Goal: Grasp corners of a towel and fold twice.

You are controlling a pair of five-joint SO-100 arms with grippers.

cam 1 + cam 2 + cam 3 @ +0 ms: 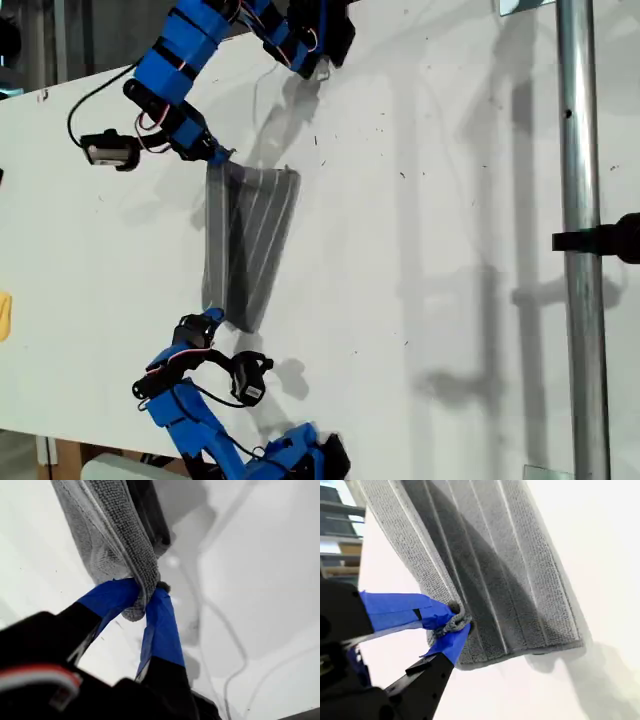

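The grey pinstriped towel (248, 240) hangs doubled over, stretched between two blue arms above the white table (450, 250). In the exterior view one arm's gripper (216, 157) pinches a corner at the towel's upper end. The other arm's gripper (209, 319) pinches a corner at its lower end. The wrist views do not show which arm is which. My first gripper (145, 597) is shut on a bunched corner of the towel (107, 527). My second gripper (454, 622) is shut on a crumpled corner, and the towel (510, 580) spreads away from it with its stripes showing.
A metal pole (578, 240) with a black clamp (610, 238) runs down the exterior view's right side. A yellow object (4, 315) sits at that view's left edge. The table's edge shows along the exterior view's top left and bottom.
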